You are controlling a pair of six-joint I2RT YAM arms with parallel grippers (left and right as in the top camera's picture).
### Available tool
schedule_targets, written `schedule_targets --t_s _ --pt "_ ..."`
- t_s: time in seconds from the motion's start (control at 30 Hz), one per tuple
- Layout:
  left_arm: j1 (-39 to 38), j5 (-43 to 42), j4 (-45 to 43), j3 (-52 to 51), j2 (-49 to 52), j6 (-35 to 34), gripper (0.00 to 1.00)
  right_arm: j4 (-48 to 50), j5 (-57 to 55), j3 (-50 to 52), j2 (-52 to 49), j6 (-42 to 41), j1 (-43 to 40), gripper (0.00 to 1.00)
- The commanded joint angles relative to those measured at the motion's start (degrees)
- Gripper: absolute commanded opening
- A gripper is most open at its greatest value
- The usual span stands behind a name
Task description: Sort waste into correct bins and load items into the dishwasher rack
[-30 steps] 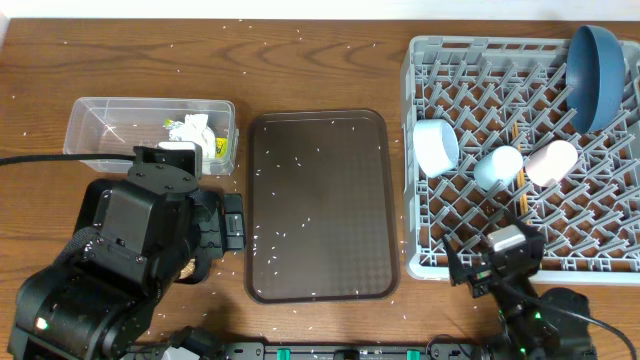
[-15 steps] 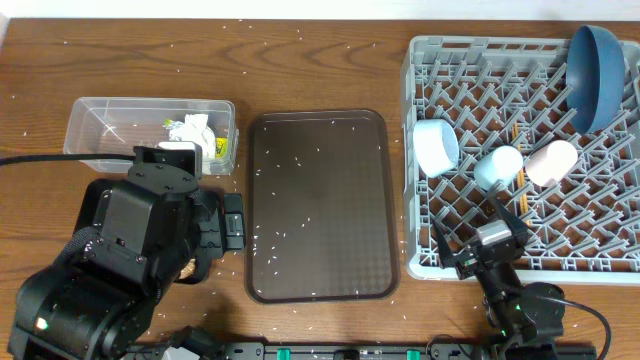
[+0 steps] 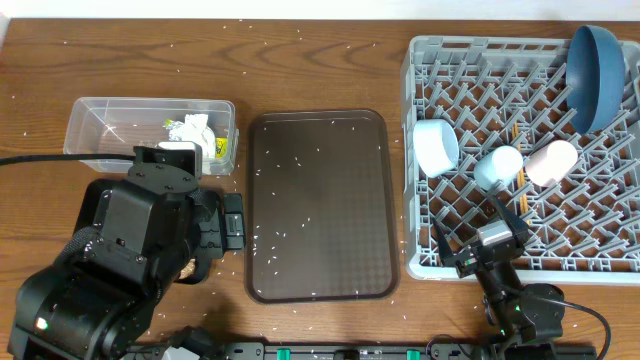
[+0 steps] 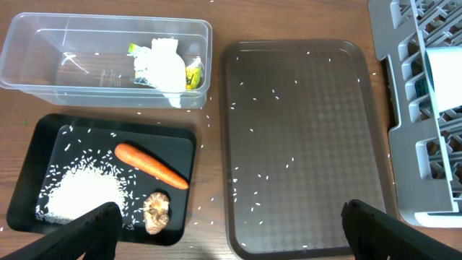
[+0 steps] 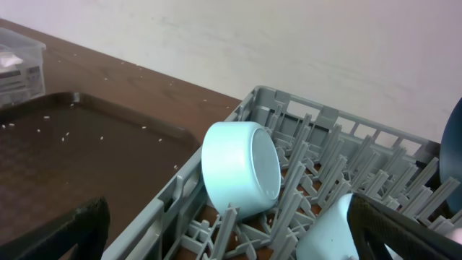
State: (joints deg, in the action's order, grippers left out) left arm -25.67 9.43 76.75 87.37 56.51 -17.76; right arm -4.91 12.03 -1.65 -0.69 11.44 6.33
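Lying before left hand point(image 4: 238, 242): carrot point(image 4: 151, 164)

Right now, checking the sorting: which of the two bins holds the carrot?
The shallow black tray: its carrot lies beside rice. The clear tub holds paper and a wrapper.

Saw the black tray point(image 4: 180, 209) whole only from the left wrist; overhead, saw only its edges around the left arm point(image 3: 120, 250). Caught just the tips of the left fingers point(image 4: 90, 231). Found blue bowl point(image 5: 455, 144) and light blue cup point(image 5: 325, 231) cropped by right-wrist edges.
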Motion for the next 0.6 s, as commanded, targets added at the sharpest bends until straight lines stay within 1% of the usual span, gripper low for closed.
schedule_targets --t_s 0.0,0.43,0.5,0.57 --pt "-0.02 0.7 0.2 0.61 -0.13 0.37 0.98 0.11 0.44 0.55 0.37 -0.68 -0.9 0.99" --pt "-0.02 0.68 0.26 0.61 -0.26 0.37 0.98 0.11 0.44 0.55 0.37 -0.68 -0.9 0.99" --pt "0.0 0.9 1.07 0.52 -1.14 0.59 0.98 0.09 0.44 0.55 0.37 -0.68 -0.9 0.99" --pt "1.4 2.25 -0.37 -0.17 -3.1 1.27 0.98 0.09 0.44 0.55 0.37 -0.68 -0.9 0.99"
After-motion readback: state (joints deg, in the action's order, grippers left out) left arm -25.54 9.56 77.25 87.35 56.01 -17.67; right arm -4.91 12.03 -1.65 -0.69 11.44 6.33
